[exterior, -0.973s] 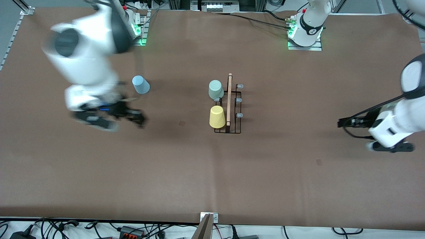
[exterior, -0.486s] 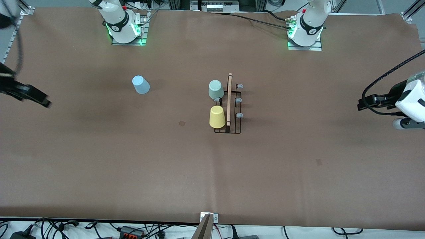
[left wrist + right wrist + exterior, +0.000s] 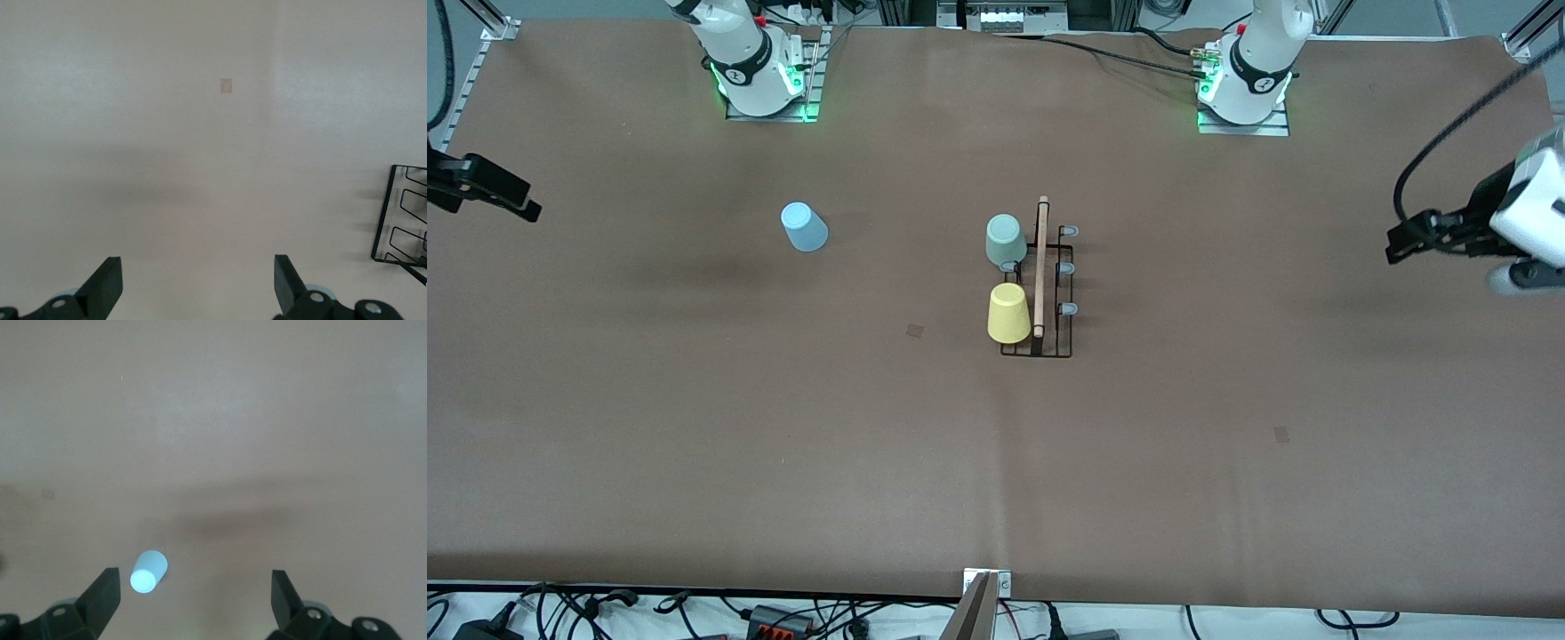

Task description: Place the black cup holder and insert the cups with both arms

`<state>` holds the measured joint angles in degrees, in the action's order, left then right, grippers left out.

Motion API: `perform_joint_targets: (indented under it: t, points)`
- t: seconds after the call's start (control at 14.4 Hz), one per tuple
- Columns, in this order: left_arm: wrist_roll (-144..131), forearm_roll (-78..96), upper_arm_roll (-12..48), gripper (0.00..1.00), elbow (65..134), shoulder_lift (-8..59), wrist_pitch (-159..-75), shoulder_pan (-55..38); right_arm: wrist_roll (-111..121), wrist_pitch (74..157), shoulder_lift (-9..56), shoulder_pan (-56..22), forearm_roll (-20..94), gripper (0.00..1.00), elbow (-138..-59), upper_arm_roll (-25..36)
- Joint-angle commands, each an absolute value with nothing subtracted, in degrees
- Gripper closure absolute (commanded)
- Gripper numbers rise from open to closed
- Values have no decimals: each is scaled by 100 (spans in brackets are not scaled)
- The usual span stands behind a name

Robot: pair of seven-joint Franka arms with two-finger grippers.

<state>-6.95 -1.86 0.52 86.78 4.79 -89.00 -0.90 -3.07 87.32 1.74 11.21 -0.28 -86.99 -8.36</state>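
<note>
The black cup holder (image 3: 1040,293) stands mid-table, with its wooden rod handle on top. A pale green cup (image 3: 1005,240) and a yellow cup (image 3: 1008,313) sit upside down on its pegs on the right arm's side. The light blue cup (image 3: 804,227) stands upside down on the table toward the right arm's end; it also shows in the right wrist view (image 3: 148,571). My right gripper (image 3: 516,200) is open and empty over that end of the table (image 3: 193,580). My left gripper (image 3: 1400,244) is open and empty over the left arm's end (image 3: 198,267). The holder's wire edge (image 3: 400,213) shows in the left wrist view.
Three bare pegs (image 3: 1067,269) with pale tips line the holder's side toward the left arm. The brown table (image 3: 996,462) spreads wide around the holder. The arm bases (image 3: 760,76) stand along the table's edge farthest from the front camera. Cables lie off the near edge.
The right gripper has swung from beside the light blue cup out to the table's end. The left gripper has drawn back outward and toward the bases. The cups and holder have not moved.
</note>
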Motion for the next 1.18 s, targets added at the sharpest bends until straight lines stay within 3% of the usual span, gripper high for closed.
perform_joint_targets:
  t: [0.0,0.07,1.11]
  points:
    - [-580,-96,-123,0,9062,9,-9175,-325,-114,8937,167,452,-44,0,-8824,-171]
    - [-589,-105,-123,0,9053,17,-9176,-308,-114,8999,228,213,-44,0,-8807,85]
    - [-554,-53,-97,0,8807,343,-9000,-229,-105,8859,35,193,-132,0,-8824,88]
